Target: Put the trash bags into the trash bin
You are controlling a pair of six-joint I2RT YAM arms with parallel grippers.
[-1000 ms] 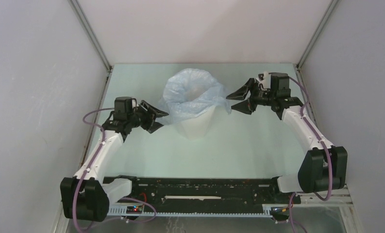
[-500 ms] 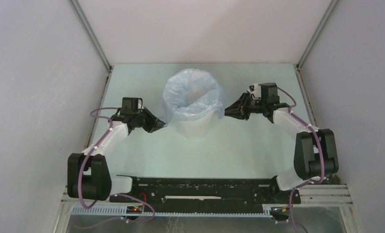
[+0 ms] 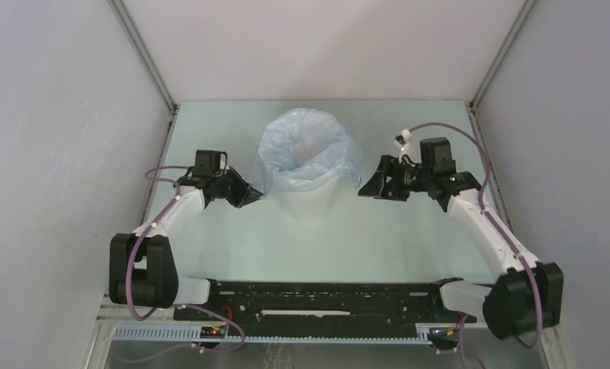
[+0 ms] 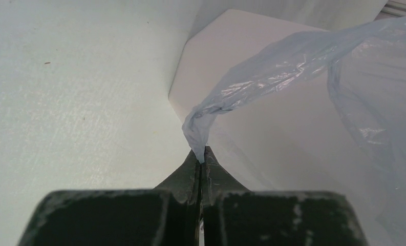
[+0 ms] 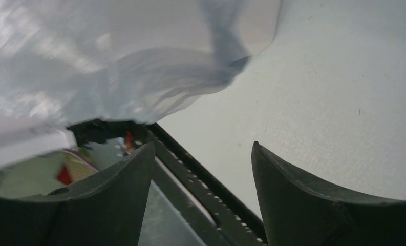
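The white faceted trash bin (image 3: 311, 201) stands upright at mid-table. The pale-blue trash bag (image 3: 305, 150) lines it, its film puffed up over the rim and hanging down the outside. My left gripper (image 3: 252, 194) is at the bin's left side, shut on a pinched corner of the bag's edge. In the left wrist view the film (image 4: 252, 84) stretches from the closed gripper (image 4: 201, 156) across the bin wall (image 4: 272, 133). My right gripper (image 3: 368, 188) stands open just right of the bin. In the right wrist view nothing is between the gripper's (image 5: 203, 144) fingers, and the bag (image 5: 139, 77) hangs above them.
Grey enclosure walls close in the table on the left, right and back. A black slotted rail (image 3: 325, 296) runs along the near edge between the arm bases, and it also shows between my right fingers as a dark strip (image 5: 206, 184).
My left gripper has shut on the bag's left edge. My right gripper narrowed near the bag's right edge, then opened again and dropped slightly toward the near side.
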